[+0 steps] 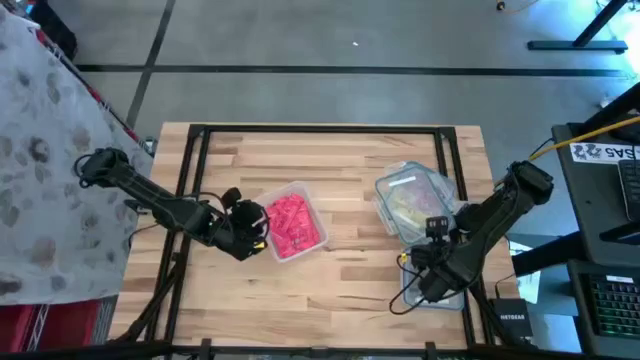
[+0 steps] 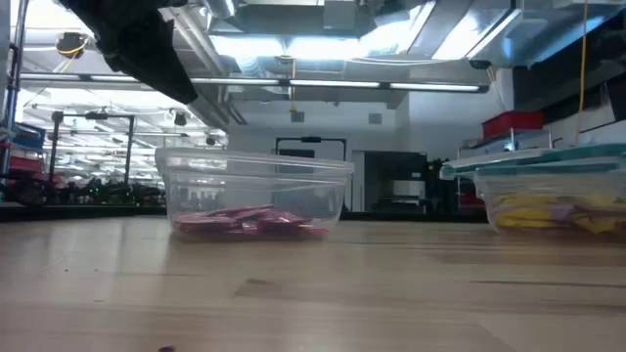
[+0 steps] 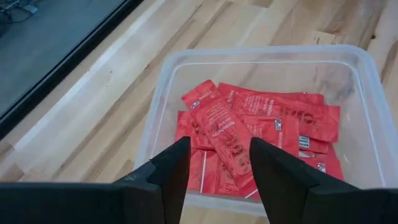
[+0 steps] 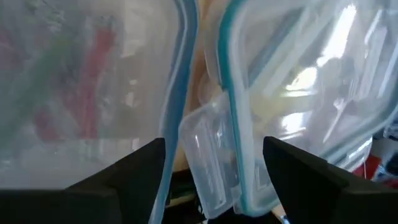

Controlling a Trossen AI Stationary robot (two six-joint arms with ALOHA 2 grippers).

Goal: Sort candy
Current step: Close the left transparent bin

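While poised at the near rim of the open clear tub (image 1: 296, 222), left gripper (image 3: 214, 171) noted with fingers spread and nothing between them. Red candy (image 3: 261, 134) piled inside that tub (flat packets, overlapping). Yellow candy (image 2: 553, 213) seen in the lidded container (image 1: 412, 202) on the table's right half. Right gripper (image 4: 214, 180) parted, empty, close against clear lids with teal-blue edging (image 4: 233, 112). Wooden table (image 1: 330, 275) beneath all.
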